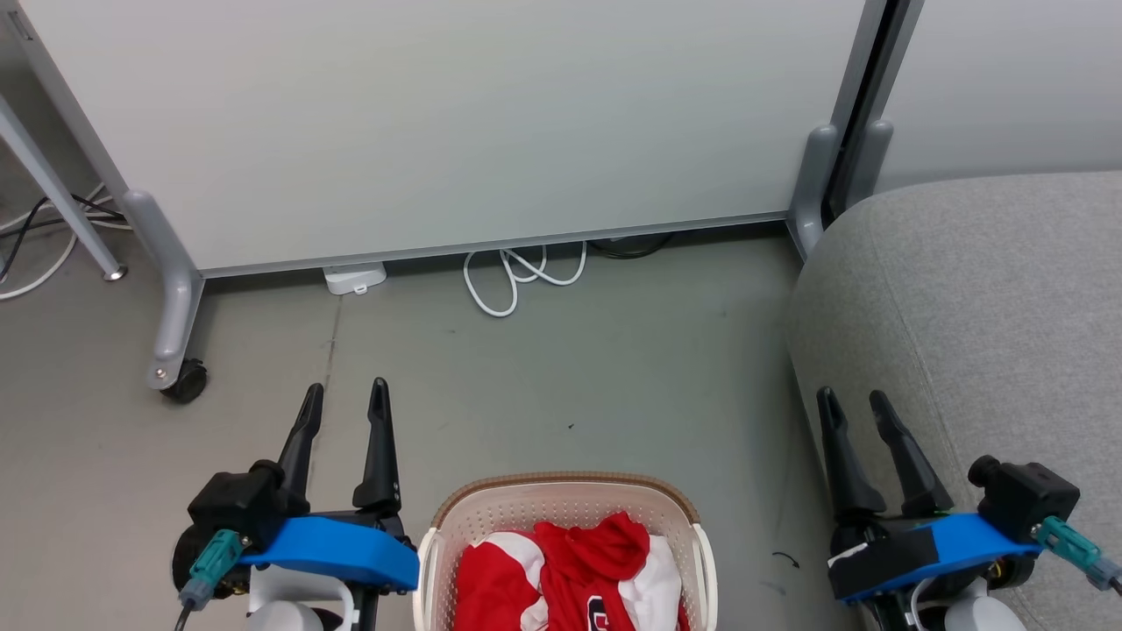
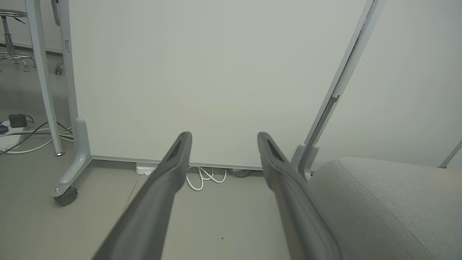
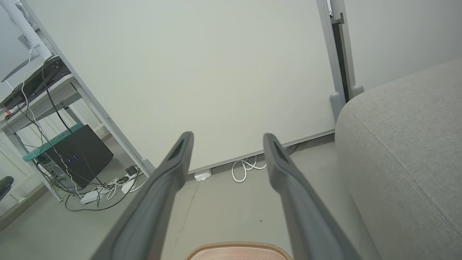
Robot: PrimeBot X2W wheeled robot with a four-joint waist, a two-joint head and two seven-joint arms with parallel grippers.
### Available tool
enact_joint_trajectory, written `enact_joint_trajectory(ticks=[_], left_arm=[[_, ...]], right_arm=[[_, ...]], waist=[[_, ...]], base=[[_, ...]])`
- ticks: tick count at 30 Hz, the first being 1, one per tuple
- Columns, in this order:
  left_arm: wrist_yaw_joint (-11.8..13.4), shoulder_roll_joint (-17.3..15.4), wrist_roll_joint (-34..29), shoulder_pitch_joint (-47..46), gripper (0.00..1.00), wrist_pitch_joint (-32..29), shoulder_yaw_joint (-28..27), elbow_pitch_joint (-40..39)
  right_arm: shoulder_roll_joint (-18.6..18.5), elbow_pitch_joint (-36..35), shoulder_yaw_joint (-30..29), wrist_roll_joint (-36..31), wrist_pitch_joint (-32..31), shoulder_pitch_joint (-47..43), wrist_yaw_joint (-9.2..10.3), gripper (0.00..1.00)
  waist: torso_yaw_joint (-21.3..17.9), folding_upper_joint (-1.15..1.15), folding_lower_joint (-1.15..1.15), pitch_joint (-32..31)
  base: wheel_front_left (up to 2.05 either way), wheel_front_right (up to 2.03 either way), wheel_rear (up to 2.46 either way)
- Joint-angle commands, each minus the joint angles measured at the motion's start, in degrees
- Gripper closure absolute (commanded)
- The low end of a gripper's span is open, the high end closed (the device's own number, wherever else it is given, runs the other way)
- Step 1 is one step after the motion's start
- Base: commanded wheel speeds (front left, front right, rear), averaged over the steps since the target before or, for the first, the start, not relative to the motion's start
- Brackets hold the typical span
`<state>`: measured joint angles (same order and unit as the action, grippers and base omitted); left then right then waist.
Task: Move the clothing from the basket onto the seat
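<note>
At bottom centre we see red clothing point(image 1: 570, 570) heaped in the basket point(image 1: 561, 484), left claw point(image 1: 346, 390) and right claw point(image 1: 850, 399) open and empty beside it; a shallow pinch could tip the basket or drop garments short of the grey seat point(image 1: 982, 307) at right.

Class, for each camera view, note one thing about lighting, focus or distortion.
Head view: soft, even light, basket sharp, hardly any shadow. Left wrist view: left end effector blurs toward the lens; the panel post leans, likely wide-angle distortion. Right wrist view: right end effector blurred too, sofa crisp.
</note>
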<state>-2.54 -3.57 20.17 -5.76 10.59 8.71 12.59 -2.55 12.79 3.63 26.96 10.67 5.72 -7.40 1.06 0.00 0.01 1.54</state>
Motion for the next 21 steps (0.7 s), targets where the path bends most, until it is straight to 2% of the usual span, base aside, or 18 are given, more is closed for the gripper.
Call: enact_joint_trajectory(ticks=[1, 21], left_arm=[[-0.08, -0.34, -1.71, -1.05, 0.00, 0.61, 0.37, -0.20], [-1.32, 0.28, -9.23, -1.01, 0.00, 2.87, 0.62, 0.71]], right_arm=[[-0.39, -0.21, 0.16, -1.84, 0.56, 0.99, -0.11, 0.00], [-0.44, -0.44, 0.49, -10.72, 2.79, 0.85, -0.13, 0.00]], waist=[[-0.01, 0.00, 0.00, 0.01], [0.18, 0.00, 0.00, 0.06]], base=[[0.00, 0.00, 0.00], [0.00, 0.00, 0.00]])
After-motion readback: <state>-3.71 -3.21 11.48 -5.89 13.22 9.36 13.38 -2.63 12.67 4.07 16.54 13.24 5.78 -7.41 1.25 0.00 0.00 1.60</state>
